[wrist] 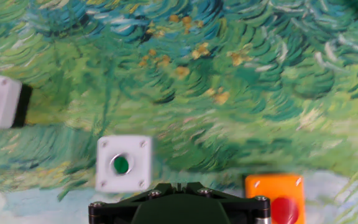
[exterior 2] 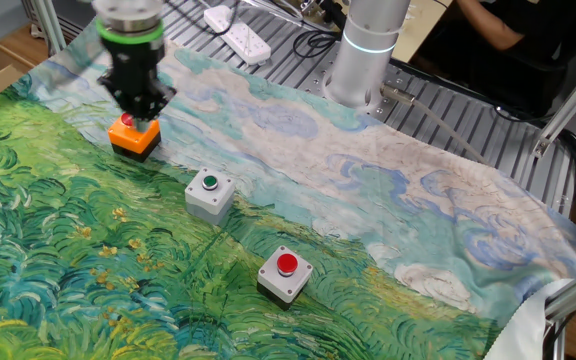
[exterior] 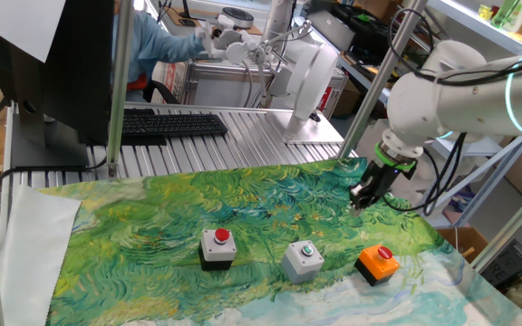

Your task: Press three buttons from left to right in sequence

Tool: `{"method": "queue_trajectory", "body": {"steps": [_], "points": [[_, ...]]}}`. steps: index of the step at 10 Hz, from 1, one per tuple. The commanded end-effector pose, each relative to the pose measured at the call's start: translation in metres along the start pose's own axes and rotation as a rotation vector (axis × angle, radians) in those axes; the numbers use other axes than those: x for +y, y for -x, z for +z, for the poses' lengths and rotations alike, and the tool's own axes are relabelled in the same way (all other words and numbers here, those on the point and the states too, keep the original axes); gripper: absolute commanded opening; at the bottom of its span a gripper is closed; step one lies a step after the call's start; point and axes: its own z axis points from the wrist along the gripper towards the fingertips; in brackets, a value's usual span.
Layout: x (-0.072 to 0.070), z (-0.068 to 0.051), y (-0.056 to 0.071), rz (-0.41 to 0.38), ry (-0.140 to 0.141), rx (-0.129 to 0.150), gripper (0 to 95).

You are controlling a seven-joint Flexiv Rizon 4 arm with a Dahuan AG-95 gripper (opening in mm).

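My pincer [exterior 2: 139, 118] is closed, holding nothing, above the cloth just left of the orange box w/ red button [exterior: 377, 263], at right end of row after grey box w/ green button [exterior: 303, 259] & black-and-white box w/ red button [exterior: 217, 248].

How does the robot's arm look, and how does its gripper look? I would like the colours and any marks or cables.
The arm is glossy white with rounded, bulky joints and a glowing turquoise ring around one segment. A bright green band sits at the wrist. Below it, the gripper is black and narrow. Thin black cables run beside the wrist.
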Motion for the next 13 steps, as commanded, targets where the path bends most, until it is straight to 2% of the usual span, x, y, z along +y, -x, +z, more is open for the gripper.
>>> {"method": "queue_trajectory", "body": {"steps": [1, 13], "points": [[-0.0062, -0.0005, 0.0026, -0.015, -0.003, 0.001, 0.0], [-0.0062, 0.0005, 0.0025, -0.014, 0.002, 0.005, 0.0]]}}
